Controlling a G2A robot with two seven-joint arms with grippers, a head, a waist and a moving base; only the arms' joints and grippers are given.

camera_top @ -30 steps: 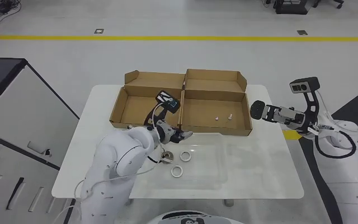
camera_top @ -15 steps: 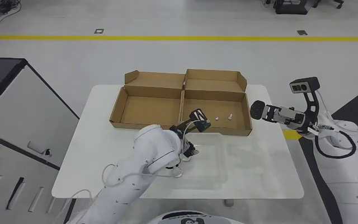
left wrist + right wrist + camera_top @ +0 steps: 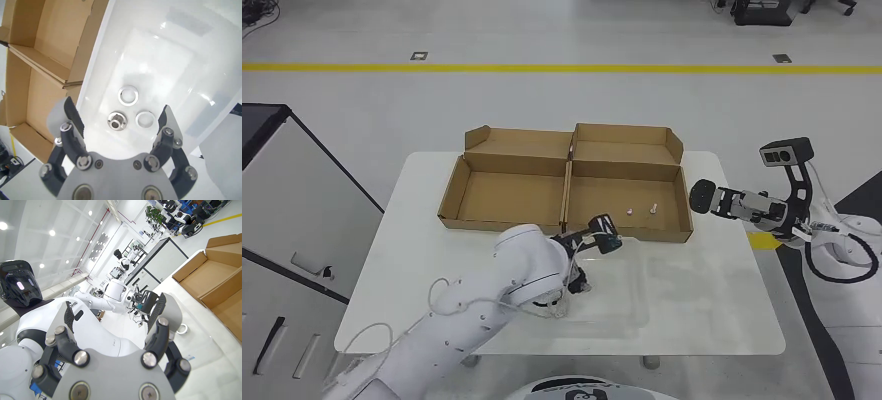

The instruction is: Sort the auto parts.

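Observation:
My left gripper (image 3: 118,106) hangs open over a clear plastic tray (image 3: 160,66), nothing between its fingers. Below it in the tray lie a flanged metal hub (image 3: 117,121) and two metal rings (image 3: 128,95) (image 3: 145,118), close together. In the top view the left arm (image 3: 542,270) covers those parts at the tray's left end. My right gripper (image 3: 115,301) is open and empty, held above the table's right edge (image 3: 712,197). One ring (image 3: 183,330) shows past its finger.
Two open cardboard boxes stand side by side behind the tray: the left box (image 3: 454,190) is bare inside, the right box (image 3: 682,200) holds two small bolts (image 3: 629,211) (image 3: 652,208). The tray's right part (image 3: 682,295) is bare.
The left arm has swung to the right across the tray; its wrist went from the left box's front edge to just before the right box. The right arm has kept still.

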